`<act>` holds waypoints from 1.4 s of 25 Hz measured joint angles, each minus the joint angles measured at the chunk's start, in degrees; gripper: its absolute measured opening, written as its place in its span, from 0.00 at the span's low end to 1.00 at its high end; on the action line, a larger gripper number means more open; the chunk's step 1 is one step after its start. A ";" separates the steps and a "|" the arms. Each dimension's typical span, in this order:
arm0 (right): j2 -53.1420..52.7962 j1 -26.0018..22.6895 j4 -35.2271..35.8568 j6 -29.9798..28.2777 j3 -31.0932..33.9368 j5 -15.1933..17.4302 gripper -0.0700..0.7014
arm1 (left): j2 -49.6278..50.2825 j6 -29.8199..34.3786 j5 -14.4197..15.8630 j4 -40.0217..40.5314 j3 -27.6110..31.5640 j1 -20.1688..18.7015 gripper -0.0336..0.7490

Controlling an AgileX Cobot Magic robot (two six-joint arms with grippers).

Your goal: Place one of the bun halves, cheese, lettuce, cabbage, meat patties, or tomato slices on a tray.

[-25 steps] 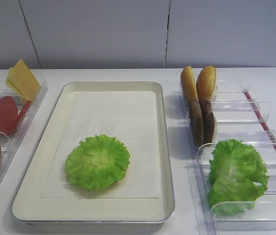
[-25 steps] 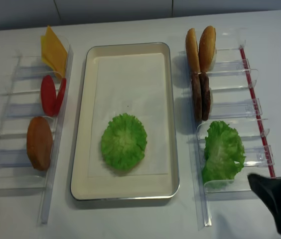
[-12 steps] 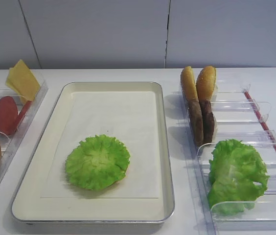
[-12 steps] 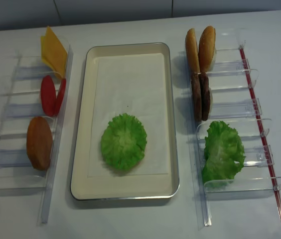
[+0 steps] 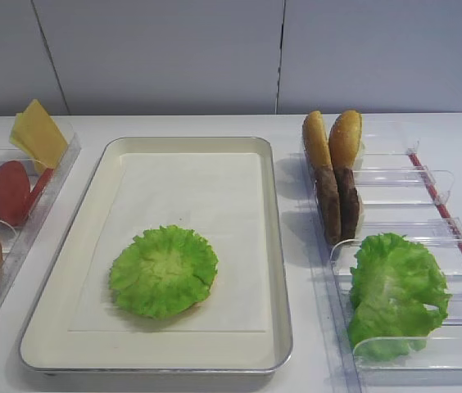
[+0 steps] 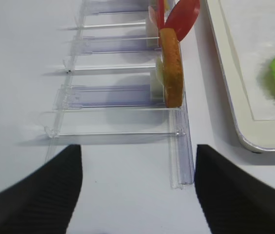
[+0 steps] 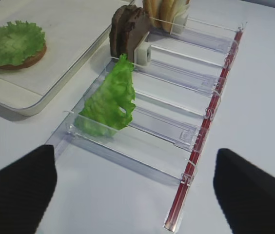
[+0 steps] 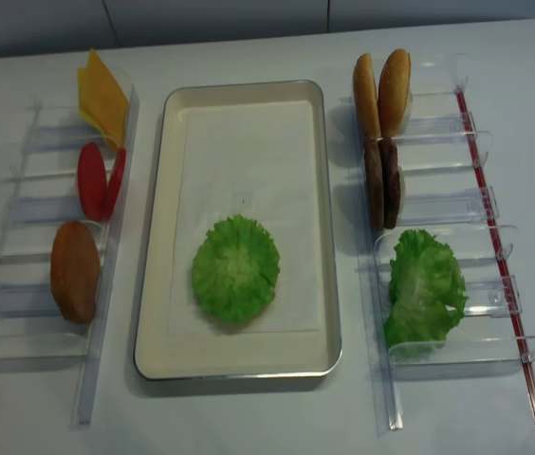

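Note:
The silver tray (image 5: 276, 246) lies mid-table. On its paper liner sits the flat round lettuce (image 5: 163, 270) (image 8: 235, 268), and a brown bun edge shows beneath it (image 7: 13, 43). Bun halves (image 5: 332, 139), meat patties (image 5: 337, 203) and the bulky cabbage leaves (image 5: 395, 291) (image 7: 110, 97) stand in the right-hand bins. Cheese (image 5: 38, 135), tomato slices (image 5: 11, 192) and another bun half (image 8: 75, 272) (image 6: 170, 68) stand in the left-hand bins. My right gripper (image 7: 135, 195) hangs open and empty over bare table just short of the cabbage bin. My left gripper (image 6: 137, 190) is open and empty before the left bins.
Clear plastic bin racks (image 8: 443, 204) (image 8: 35, 284) flank the tray, the right one with a red strip (image 8: 495, 246) along its outer side. A grey wall (image 5: 280, 49) closes off the back of the white table (image 8: 249, 417).
My right gripper has drawn back out of the lower right corner of the overhead view. The food and the tray have not moved.

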 joint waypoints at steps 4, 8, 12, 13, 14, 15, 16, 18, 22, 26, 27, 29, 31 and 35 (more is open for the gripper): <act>0.00 0.00 -0.53 -0.33 0.00 0.00 0.93 | 0.00 0.00 0.00 0.00 0.00 0.00 0.63; 0.00 0.00 -0.64 -0.33 0.00 0.00 0.92 | 0.00 0.00 0.00 0.00 0.00 0.00 0.63; 0.00 0.00 -0.64 -0.33 0.00 0.00 0.92 | 0.00 0.00 0.00 0.00 0.00 0.00 0.63; 0.00 0.00 -0.64 -0.33 0.00 0.00 0.92 | 0.00 0.00 0.00 0.00 0.00 0.00 0.63; 0.00 0.00 -0.64 -0.33 0.00 0.00 0.91 | 0.00 0.00 0.00 0.00 0.00 0.00 0.63; 0.00 0.00 -0.76 -0.33 0.00 0.00 0.90 | 0.00 0.00 0.00 0.00 0.00 0.00 0.63; 0.00 0.00 -0.87 -0.33 0.00 0.00 0.89 | 0.00 0.00 0.00 0.00 0.00 0.00 0.63; 0.00 0.00 -0.87 -0.33 0.00 0.00 0.86 | 0.00 0.00 0.00 0.00 0.00 0.00 0.63; 0.00 -2.05 -0.87 -0.33 0.04 0.00 0.82 | 0.00 0.00 0.00 0.00 0.00 0.00 0.63; 0.00 -10.37 -0.87 -0.37 0.04 0.00 0.78 | 0.00 0.00 0.00 0.00 0.00 0.00 0.63; 0.00 -12.94 -0.87 -0.37 0.04 0.00 0.77 | 0.00 0.00 0.00 0.00 0.00 0.00 0.63; 0.00 -17.30 -0.87 -0.37 0.04 0.00 0.76 | 0.00 0.00 0.00 0.00 0.00 0.00 0.63; 0.00 -20.94 -0.87 -0.37 0.04 0.00 0.76 | 0.00 0.00 0.00 0.00 0.00 0.00 0.63; 0.00 -23.49 -0.87 -0.37 0.04 0.00 0.75 | 0.00 0.00 0.00 0.00 0.00 0.00 0.63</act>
